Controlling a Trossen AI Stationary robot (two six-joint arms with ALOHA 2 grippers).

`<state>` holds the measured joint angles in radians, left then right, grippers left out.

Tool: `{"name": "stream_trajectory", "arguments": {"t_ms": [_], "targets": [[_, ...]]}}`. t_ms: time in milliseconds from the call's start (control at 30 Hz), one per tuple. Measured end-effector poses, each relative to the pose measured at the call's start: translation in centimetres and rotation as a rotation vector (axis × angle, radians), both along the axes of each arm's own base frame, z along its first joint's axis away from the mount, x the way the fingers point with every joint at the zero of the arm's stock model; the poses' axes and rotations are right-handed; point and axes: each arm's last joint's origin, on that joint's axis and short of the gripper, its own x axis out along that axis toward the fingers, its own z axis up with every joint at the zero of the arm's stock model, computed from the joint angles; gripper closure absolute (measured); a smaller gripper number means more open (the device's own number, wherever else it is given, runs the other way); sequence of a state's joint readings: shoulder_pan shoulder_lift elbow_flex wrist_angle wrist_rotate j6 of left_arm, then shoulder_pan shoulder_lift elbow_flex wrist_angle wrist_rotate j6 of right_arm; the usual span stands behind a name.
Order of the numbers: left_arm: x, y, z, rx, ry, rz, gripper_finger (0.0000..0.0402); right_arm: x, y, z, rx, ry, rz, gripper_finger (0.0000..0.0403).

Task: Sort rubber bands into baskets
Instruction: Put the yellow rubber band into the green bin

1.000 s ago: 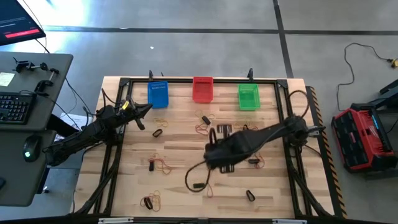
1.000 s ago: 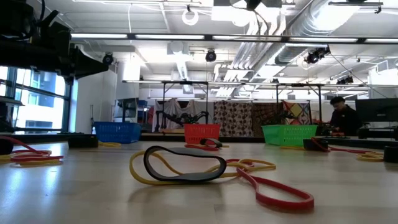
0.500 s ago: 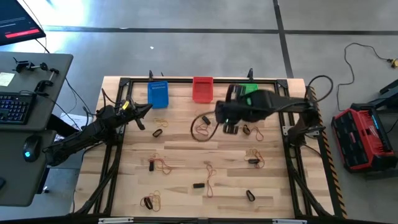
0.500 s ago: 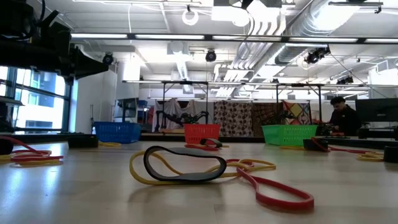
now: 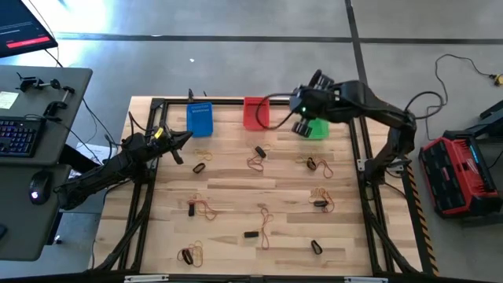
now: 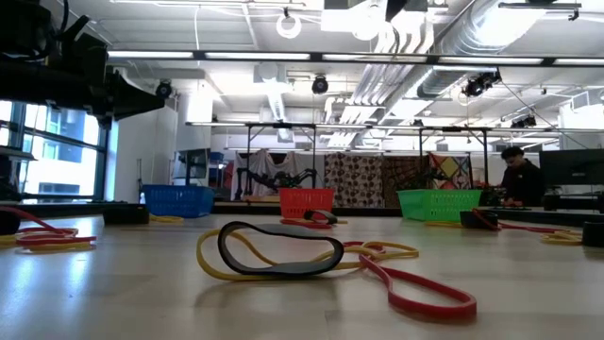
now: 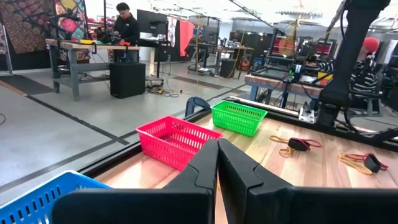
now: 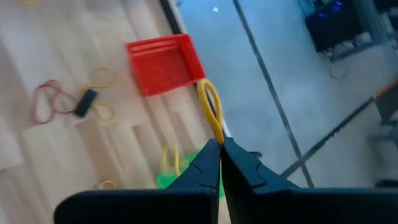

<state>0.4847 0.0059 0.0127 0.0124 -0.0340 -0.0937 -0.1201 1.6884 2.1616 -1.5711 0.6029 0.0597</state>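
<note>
Since the earlier frame, the right hand (image 5: pixel 302 124) has been swung from mid-worktop to above the green plastic mesh basket (image 5: pixel 317 126), pinching a yellowish rubber band (image 8: pixel 211 112). Delivery is under way; next, release over that basket seems required. The left hand (image 7: pixel 217 163) waits, pressed together.

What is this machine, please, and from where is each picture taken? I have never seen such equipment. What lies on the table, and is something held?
It is a robot with two dark arms at a wooden table. One picture looks straight down, one looks level across the tabletop, and two come from cameras on the arms' wrists. Many small rubber bands lie scattered on the wood. At the far edge stand three baskets: the blue basket, the red basket and the green basket. The right gripper is raised above the green basket, shut on a yellow rubber band. The left gripper waits beside the blue basket, shut and holding nothing.
</note>
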Motion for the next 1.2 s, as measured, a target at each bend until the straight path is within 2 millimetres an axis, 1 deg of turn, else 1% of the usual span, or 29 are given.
{"name": "stream_trajectory", "arguments": {"t_ms": [400,700,833,1033,1133,1200], "targets": [[0.0,0.0,0.0,0.000,0.000,0.000,0.0398,-1.8,-5.0,0.3,-0.015,-0.021,-0.210,0.0403],[0.0,0.0,0.0,0.000,0.000,0.000,0.0398,-2.8,-7.3,0.3,0.016,-0.099,-0.386,0.0403],[0.0,0.0,0.0,0.000,0.000,0.000,0.0398,-3.3,-8.4,0.2,0.077,-0.160,-0.467,0.0403],[0.0,0.0,0.0,0.000,0.000,0.000,0.0398,-4.5,-10.4,0.1,0.177,-0.247,-0.596,0.0403],[0.0,0.0,0.0,0.000,0.001,0.000,0.0398,-4.6,-11.3,-0.2,0.202,-0.248,-0.624,0.0403],[0.0,0.0,0.0,0.000,0.000,0.000,0.0398,-4.3,-11.9,-0.7,0.224,-0.237,-0.632,0.0403]]}}
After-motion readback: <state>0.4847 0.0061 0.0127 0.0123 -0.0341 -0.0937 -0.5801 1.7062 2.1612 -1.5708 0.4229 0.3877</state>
